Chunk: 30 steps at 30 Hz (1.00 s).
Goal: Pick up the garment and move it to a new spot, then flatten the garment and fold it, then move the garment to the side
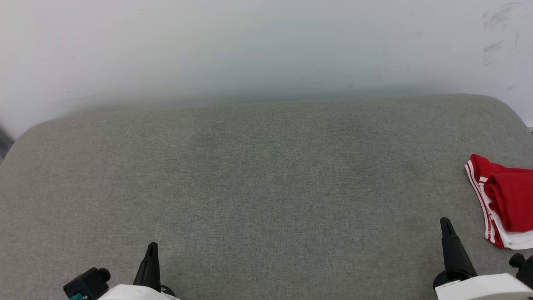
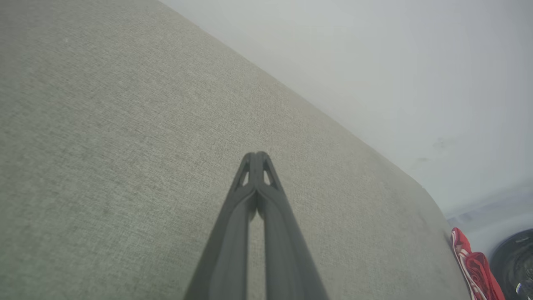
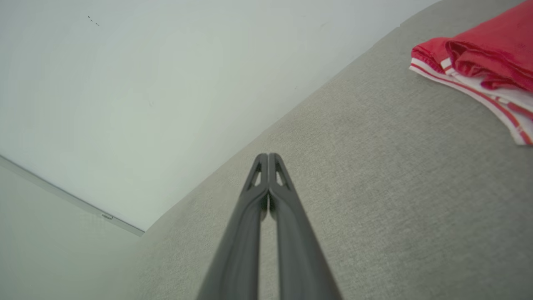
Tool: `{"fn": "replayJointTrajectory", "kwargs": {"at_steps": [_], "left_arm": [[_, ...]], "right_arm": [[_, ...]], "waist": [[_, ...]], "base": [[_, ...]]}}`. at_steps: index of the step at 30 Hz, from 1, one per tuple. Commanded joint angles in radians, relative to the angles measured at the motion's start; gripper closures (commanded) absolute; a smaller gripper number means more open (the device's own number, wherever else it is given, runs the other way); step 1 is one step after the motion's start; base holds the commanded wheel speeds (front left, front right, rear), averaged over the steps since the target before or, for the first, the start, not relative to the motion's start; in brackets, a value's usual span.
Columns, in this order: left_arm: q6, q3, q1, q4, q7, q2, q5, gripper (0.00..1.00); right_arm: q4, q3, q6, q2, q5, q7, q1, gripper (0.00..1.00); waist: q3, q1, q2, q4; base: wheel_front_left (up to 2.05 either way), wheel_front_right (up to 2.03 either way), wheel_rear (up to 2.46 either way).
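Left end effector (image 1: 152,246), right end effector (image 1: 445,221): dark, tapered, pressed together, empty; folded red garment (image 1: 510,200) on woven grey cushion (image 1: 266,175)

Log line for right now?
garment: at right edge of grey surface | left gripper: shut, empty | right gripper: shut, empty, apart from garment

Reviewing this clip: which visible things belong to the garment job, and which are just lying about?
Job:
- red garment with white-and-red striped trim, lying in layers at the right edge of the grey fabric cushion
- left pincer and right pincer, both shut, holding nothing

Just there:
- white wall
- dark round object beyond the cushion's edge, too unclear to identify
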Motion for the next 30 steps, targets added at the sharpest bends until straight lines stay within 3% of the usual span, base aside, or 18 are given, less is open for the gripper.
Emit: {"fn": "replayJointTrajectory", "kwargs": {"at_steps": [1,30], "left_arm": [[-0.01,0.008,-0.029,-0.007,0.008,0.008,-0.042,1.0],[-0.076,0.051,-0.106,0.042,0.093,0.005,-0.424,1.0]], "right_arm": [[-0.005,-0.002,0.0,-0.01,0.041,0.008,-0.036,1.0],[0.049,-0.019,0.0,-0.014,0.396,0.093,-0.1,1.0]], "waist": [[0.0,0.0,-0.0001,0.0],[0.004,0.0,-0.0001,0.005]], "base": [[0.0,0.0,0.0],[0.0,0.0,0.0]]}}
